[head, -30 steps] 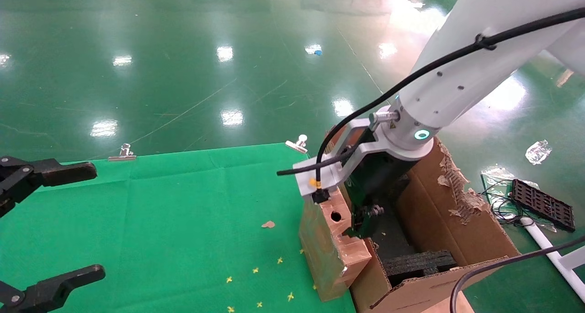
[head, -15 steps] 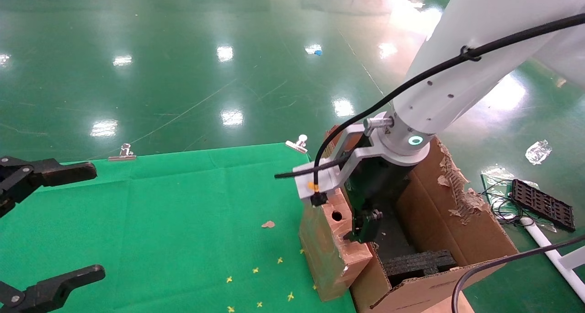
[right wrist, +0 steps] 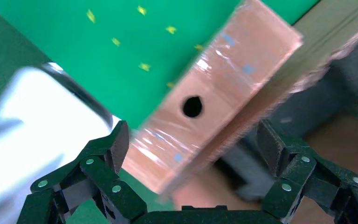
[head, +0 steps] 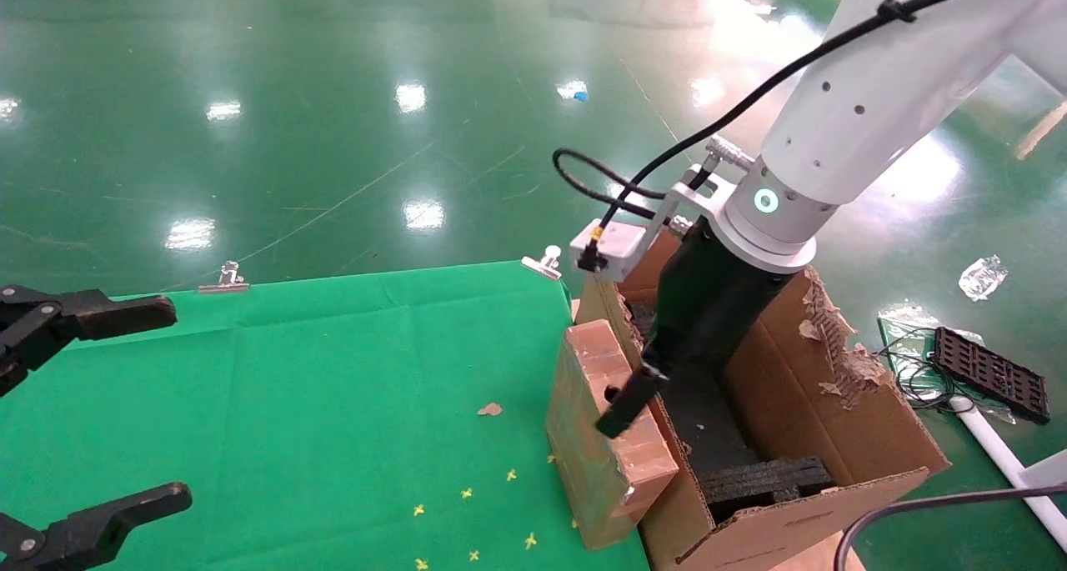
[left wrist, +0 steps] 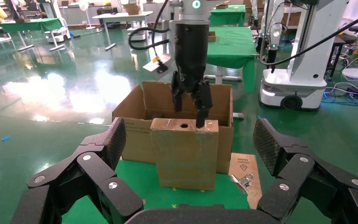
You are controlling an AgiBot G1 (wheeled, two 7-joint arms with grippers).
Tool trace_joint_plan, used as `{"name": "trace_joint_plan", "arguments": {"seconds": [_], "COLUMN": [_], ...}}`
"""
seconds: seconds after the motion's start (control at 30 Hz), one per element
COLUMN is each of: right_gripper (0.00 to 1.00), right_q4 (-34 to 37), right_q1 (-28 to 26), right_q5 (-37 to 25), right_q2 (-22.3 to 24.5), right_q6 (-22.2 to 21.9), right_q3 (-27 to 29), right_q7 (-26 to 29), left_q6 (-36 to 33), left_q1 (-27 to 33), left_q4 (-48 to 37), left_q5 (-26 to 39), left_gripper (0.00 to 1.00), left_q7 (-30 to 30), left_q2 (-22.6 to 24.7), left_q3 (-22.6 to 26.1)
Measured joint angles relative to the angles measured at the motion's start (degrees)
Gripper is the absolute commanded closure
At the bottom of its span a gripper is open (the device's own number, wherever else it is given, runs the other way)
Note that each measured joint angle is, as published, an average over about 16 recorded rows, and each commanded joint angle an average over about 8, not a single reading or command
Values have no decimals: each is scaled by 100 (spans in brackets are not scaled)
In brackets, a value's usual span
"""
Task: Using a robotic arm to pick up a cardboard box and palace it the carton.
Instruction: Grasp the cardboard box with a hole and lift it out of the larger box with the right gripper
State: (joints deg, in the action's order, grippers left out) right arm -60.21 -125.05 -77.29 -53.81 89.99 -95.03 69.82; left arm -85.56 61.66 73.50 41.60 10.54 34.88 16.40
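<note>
Narrow brown cardboard box (head: pixel 606 438) stands upright w/ its side against large corrugated carton (head: pixel 842 413) — white robotic arm's right gripper (head: pixel 621 404) poised above its top, fingers (right wrist: pixel 112 149) spread wide, holding nothing, ready to straddle it; left gripper (head: pixel 83 404) parked, agape.

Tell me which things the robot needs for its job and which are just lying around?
For the job:
- right gripper, open over the cardboard box
- carton beside the box

Just lying around:
- left gripper, parked and open
- metal clips
- black tray on the floor
- crumpled plastic
</note>
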Motion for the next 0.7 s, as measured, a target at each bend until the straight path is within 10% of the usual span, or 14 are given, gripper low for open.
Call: {"name": "trace_joint_plan", "arguments": {"seconds": [0.27, 0.4, 0.53, 0.7], "right_gripper": [3, 48, 94, 100], "right_q4": [958, 1183, 1269, 1228], "right_q1": [303, 411, 450, 444], "right_q5": [293, 271, 192, 99], "right_q2": [-309, -441, -536, -591], "right_q6": [-98, -157, -205, -226], "right_q3": [-245, -333, -400, -461], "right_q7": [393, 446, 488, 572], "left_q6": [1, 2, 3, 4], "left_q1": [1, 1, 1, 2], "left_q4": [0, 0, 0, 0], "left_q5": [-2, -3, -4, -6], "left_gripper": [0, 4, 50, 100], "left_q7": [-2, -2, -3, -4], "left_q2": [-1, -2, -3, -3], "left_q3": [3, 5, 6, 8]}}
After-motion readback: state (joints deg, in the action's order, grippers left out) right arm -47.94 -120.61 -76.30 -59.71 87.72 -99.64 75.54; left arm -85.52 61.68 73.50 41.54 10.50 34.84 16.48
